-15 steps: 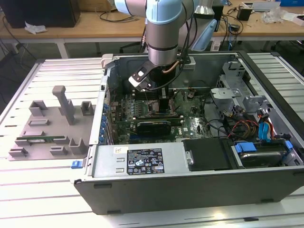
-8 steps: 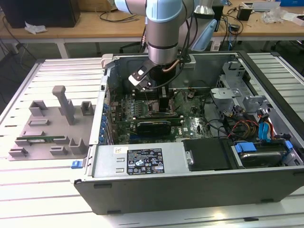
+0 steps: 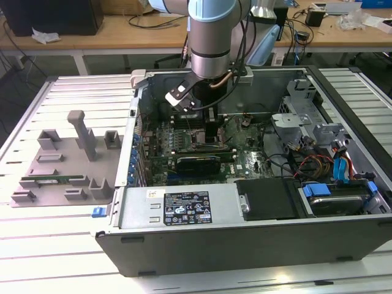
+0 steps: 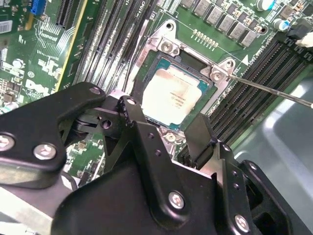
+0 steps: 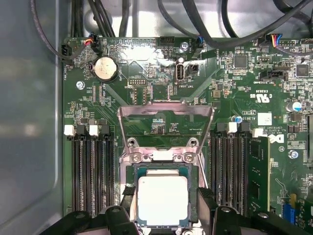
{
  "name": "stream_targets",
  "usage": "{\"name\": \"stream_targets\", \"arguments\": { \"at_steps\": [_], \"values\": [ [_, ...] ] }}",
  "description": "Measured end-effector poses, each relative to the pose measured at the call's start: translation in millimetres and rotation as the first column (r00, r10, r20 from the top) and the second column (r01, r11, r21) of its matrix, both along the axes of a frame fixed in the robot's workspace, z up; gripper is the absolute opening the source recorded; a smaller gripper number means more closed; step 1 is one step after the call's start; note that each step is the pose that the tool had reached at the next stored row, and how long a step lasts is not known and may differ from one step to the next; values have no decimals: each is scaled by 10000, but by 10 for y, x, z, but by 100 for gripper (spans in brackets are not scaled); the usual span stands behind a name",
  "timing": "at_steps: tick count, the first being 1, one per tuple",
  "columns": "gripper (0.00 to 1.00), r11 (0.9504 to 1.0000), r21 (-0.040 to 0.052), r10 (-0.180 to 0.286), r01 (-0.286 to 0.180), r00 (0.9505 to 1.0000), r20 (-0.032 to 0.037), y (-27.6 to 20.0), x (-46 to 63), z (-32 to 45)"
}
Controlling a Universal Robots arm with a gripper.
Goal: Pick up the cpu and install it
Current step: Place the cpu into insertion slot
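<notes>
The gripper [image 5: 165, 193] is open: in both wrist views its black fingers [image 4: 131, 110] stand spread to either side of the cpu [image 5: 163, 200], and neither can be seen to touch it. The cpu lies flat in the socket [image 5: 161, 169], silvery top up, its green rim showing all round. The socket's metal load plate [image 5: 166, 108] stands tilted up just beyond it, and in the second wrist view the thin retention lever [image 4: 274, 90] juts out from the socket corner. Memory slots [image 5: 90, 171] flank the socket on both sides; one holds a green memory stick [image 5: 257, 171]. A coin cell battery [image 5: 105, 68] sits further up the motherboard [image 5: 234, 88]. In the exterior view the arm reaches down into the open computer case [image 3: 245, 239], which lies on a slatted metal surface [image 3: 55, 251]; a grey fixture tray [image 3: 61, 165] lies at the exterior view's left
</notes>
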State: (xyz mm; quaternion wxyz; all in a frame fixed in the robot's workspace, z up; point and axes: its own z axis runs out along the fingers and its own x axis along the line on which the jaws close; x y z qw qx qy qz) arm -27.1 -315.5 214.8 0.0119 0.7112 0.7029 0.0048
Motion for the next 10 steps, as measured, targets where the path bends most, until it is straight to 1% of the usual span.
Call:
{"name": "stream_targets", "arguments": {
  "at_steps": [3,4,5,6,9,10],
  "values": [
    [61,10000,-1,0,0,10000,-1,0,0,2],
    [60,10000,-1,0,0,10000,-1,0,0,3],
    [53,10000,-2,0,0,10000,-1,0,0,4],
    [53,10000,-2,0,0,10000,-2,0,0,4],
    [35,10000,-3,0,0,10000,-1,0,0,6],
    [35,10000,-2,0,0,10000,-1,0,0,6]
  ]
}}
